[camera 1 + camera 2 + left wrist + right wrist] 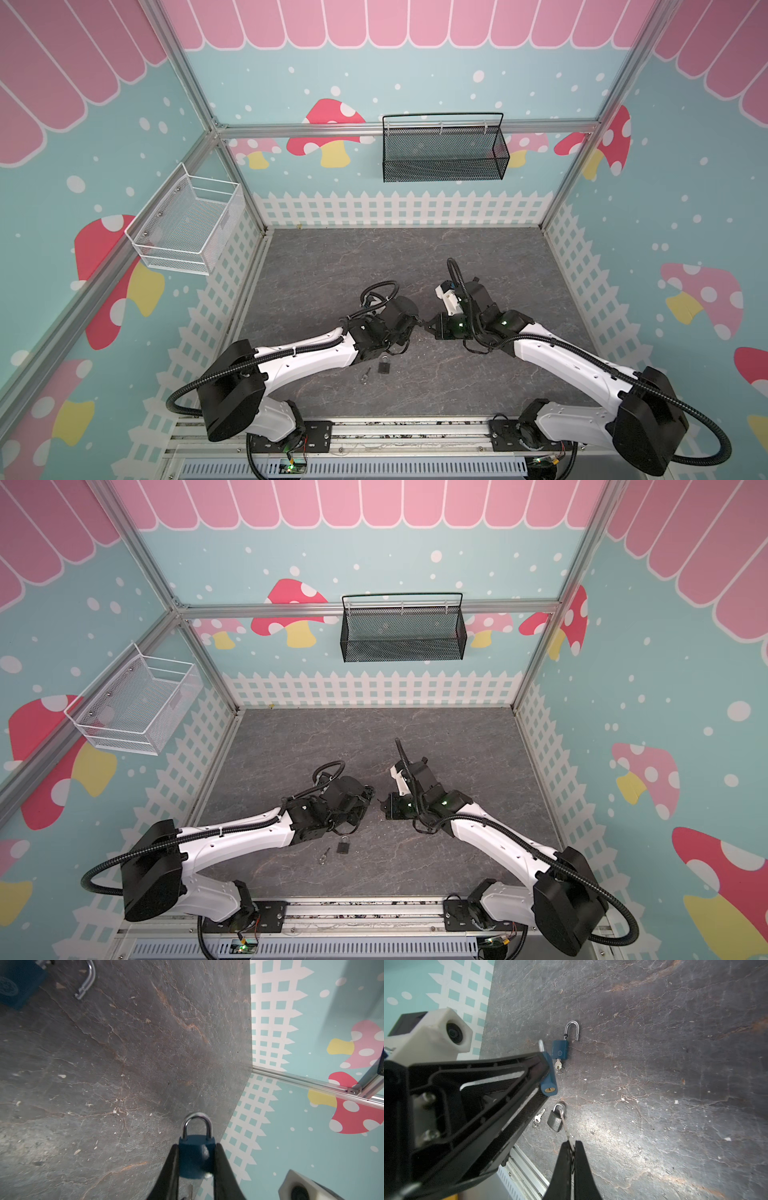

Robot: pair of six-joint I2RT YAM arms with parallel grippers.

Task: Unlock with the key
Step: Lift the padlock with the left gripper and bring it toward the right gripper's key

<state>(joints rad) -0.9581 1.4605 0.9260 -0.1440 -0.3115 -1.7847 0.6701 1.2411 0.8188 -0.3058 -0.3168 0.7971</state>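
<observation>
With my left fingers (pixel 169 1174) clamped on the blue padlock (pixel 193 1153) and my right fingers (pixel 562 1169) pinching the key (pixel 566 1126), insertion comes next: tip squarely into the keyhole (pixel 549 1090).

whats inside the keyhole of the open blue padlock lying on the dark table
A small silver key with a ring sits in the keyhole of the open blue padlock; only its head shows, the blade is hidden inside the body.

The left arm (pixel 307 353) and right arm (pixel 561 353) stretch inward, their claws facing each other, tips close together. The left claw (pixel 196 1147) is clamped partway closed; the right claw (pixel 572 1145) is pinched tight.
</observation>
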